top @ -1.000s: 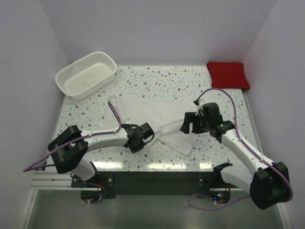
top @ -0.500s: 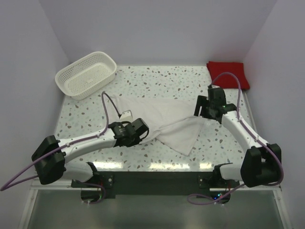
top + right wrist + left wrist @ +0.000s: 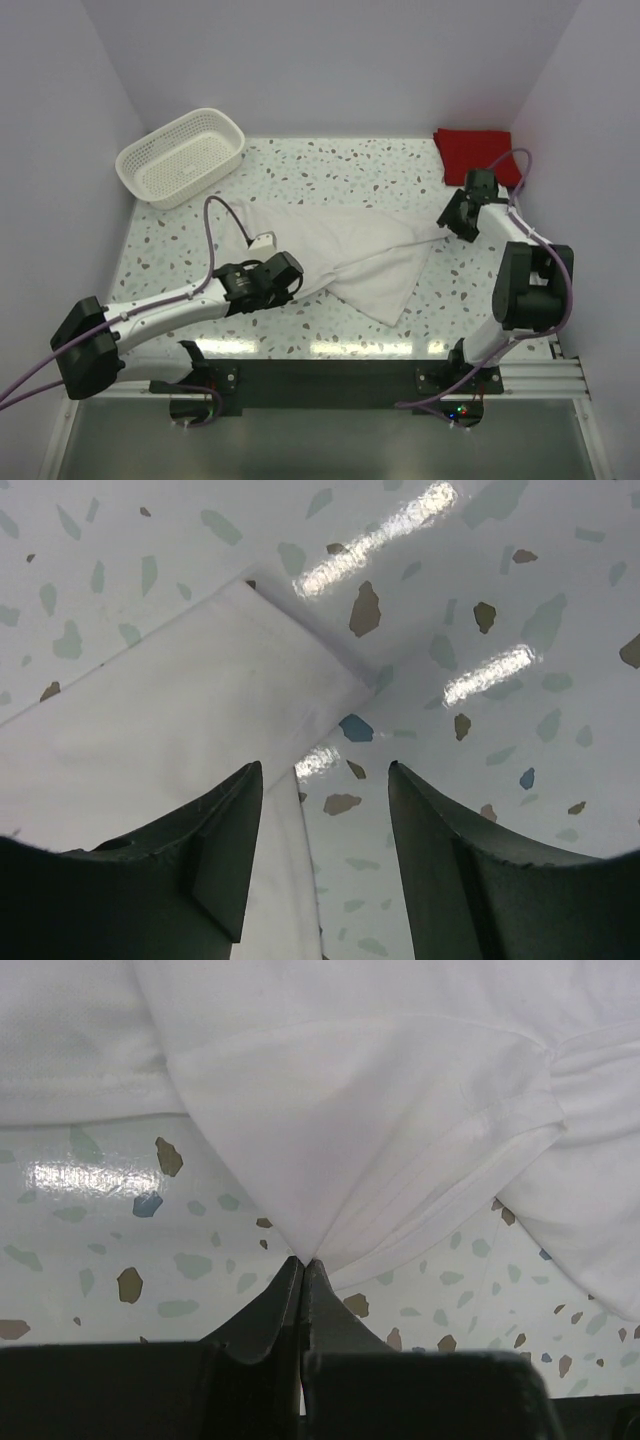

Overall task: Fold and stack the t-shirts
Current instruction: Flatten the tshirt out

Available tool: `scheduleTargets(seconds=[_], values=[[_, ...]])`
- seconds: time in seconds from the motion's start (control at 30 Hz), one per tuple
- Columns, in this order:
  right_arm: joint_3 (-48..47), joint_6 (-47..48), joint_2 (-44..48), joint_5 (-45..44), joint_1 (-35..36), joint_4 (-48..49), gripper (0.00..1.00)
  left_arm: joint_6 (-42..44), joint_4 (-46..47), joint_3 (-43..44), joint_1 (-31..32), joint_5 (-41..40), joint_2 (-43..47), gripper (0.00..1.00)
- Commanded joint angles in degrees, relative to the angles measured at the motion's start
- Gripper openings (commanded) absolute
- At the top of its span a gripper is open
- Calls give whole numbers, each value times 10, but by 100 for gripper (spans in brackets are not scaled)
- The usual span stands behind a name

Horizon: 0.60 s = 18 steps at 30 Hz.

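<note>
The white t-shirt point(image 3: 350, 250) lies stretched across the middle of the table, partly bunched into a diagonal fold. My left gripper point(image 3: 285, 278) sits at its near left edge. In the left wrist view that gripper point(image 3: 303, 1260) is shut on a pinch of the white t-shirt point(image 3: 380, 1110), which fans out from the tips. My right gripper point(image 3: 455, 222) hovers at the shirt's pointed right end. It is open point(image 3: 325, 770), with an edge of the white t-shirt point(image 3: 180, 730) lying beside its left finger point(image 3: 215, 830), not clamped. The red t-shirt point(image 3: 475, 155) lies folded in the back right corner.
A white lattice basket point(image 3: 182, 155) stands at the back left by the wall. The walls close in on both sides. The right arm's elbow stands upright near the right table edge point(image 3: 530, 280).
My right arm has swung back and to the right, to the shirt's right tip, its jaws narrowing. My left gripper has drawn the shirt's edge slightly left. The cloth lies more stretched out.
</note>
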<state>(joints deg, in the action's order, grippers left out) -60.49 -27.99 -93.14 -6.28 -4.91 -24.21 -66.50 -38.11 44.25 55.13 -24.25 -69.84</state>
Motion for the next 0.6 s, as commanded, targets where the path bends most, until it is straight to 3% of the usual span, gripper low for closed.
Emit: scheduleTargets(seconds=[0.0, 0.33, 0.57], values=[[-38, -43, -31, -16, -1, 39, 56, 15, 35, -8, -3, -8, 22, 0], [-37, -81, -78, -38, -5, 65, 44, 19, 39, -14, -3, -11, 24, 0], [-31, -91, -96, -44, -7, 75, 42, 19, 42, -20, -3, -11, 30, 0]])
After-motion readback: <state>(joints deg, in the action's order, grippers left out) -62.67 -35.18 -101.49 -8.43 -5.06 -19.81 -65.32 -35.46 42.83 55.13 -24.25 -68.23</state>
